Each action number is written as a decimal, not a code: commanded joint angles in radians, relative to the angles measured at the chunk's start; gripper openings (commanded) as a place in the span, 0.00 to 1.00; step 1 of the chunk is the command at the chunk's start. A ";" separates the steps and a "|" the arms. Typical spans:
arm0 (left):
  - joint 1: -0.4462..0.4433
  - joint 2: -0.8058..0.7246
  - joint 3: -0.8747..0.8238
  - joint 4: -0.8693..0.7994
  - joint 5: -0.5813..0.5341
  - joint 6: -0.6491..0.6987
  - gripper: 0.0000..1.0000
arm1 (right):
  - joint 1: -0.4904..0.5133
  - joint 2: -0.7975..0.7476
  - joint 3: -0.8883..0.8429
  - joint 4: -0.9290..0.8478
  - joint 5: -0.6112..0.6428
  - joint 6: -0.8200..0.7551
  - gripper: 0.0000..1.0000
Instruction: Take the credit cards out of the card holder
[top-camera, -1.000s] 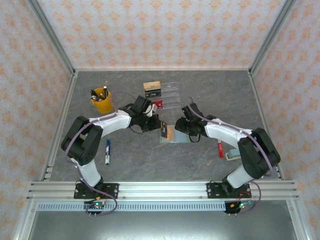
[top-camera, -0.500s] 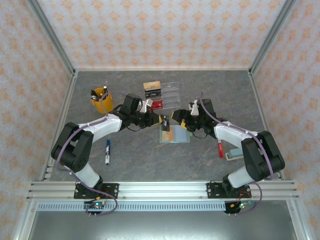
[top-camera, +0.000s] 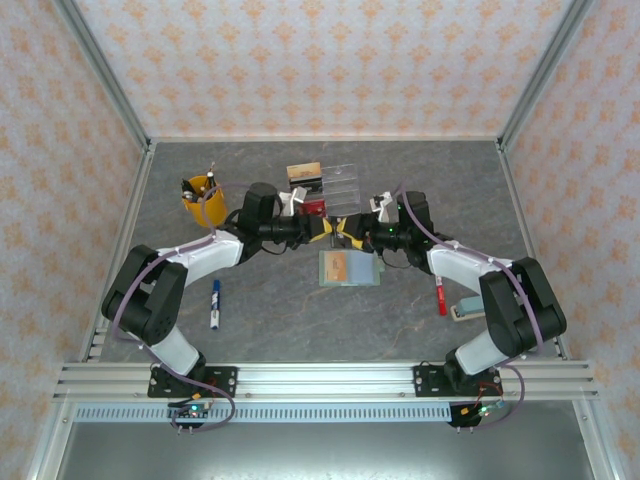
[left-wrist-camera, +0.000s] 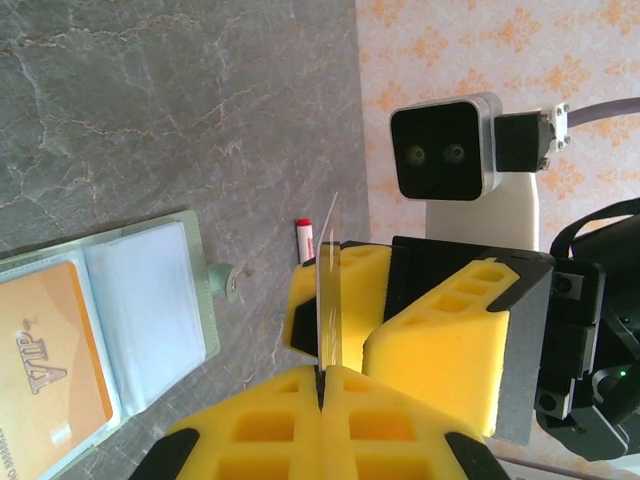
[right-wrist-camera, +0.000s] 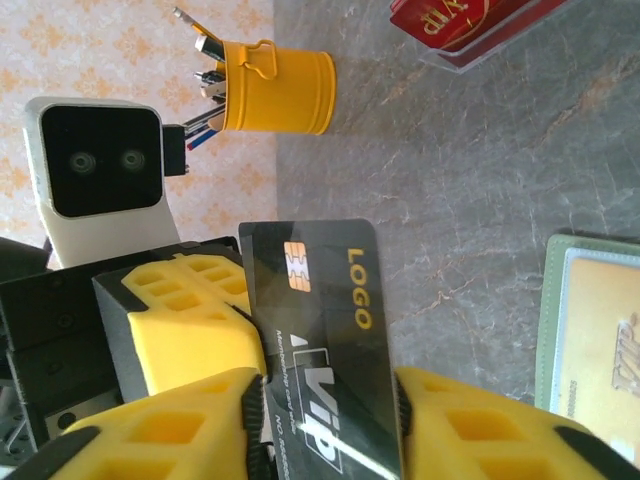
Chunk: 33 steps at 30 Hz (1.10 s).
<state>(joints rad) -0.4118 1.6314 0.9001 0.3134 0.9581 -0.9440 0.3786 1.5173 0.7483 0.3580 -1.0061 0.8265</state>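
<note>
Right between the two grippers hangs the black card (right-wrist-camera: 320, 340), its gold chip and "LOGO" lettering turned toward the right wrist camera. The left gripper (left-wrist-camera: 322, 385) is clamped on one end of it, and in its own wrist view the card stands edge-on between the yellow pads. The right gripper (right-wrist-camera: 325, 400) meets the card from the opposite side, with one yellow finger along each long edge. Whether those fingers press the card or merely flank it, I cannot tell.

Below the meeting grippers and a little toward the arm bases, the card holder (top-camera: 350, 268) lies open flat on the grey table (top-camera: 270, 320), with a tan-orange card (left-wrist-camera: 45, 370) tucked in one pocket. Just beyond the grippers, on the far side, a clear acrylic tray (top-camera: 342, 185) holds a red card (right-wrist-camera: 470, 20). Farther out behind the left gripper stands a yellow pen cup (top-camera: 203, 203). A blue marker (top-camera: 214, 303) lies well back beside the left arm, and a red pen (top-camera: 440, 297) lies beside the right arm.
</note>
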 joint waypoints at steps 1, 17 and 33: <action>0.008 -0.005 -0.020 0.086 0.004 -0.042 0.00 | -0.004 -0.031 0.028 0.056 -0.042 0.008 0.30; -0.039 -0.001 -0.084 0.406 -0.095 -0.214 0.26 | -0.004 -0.027 -0.001 0.217 -0.052 0.146 0.00; -0.030 -0.090 0.121 -0.363 -0.338 0.363 0.00 | -0.004 -0.093 0.098 -0.379 0.265 -0.168 0.71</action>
<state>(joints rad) -0.4446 1.6169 0.9329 0.2623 0.7601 -0.8600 0.3740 1.4822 0.7910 0.1749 -0.8806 0.7872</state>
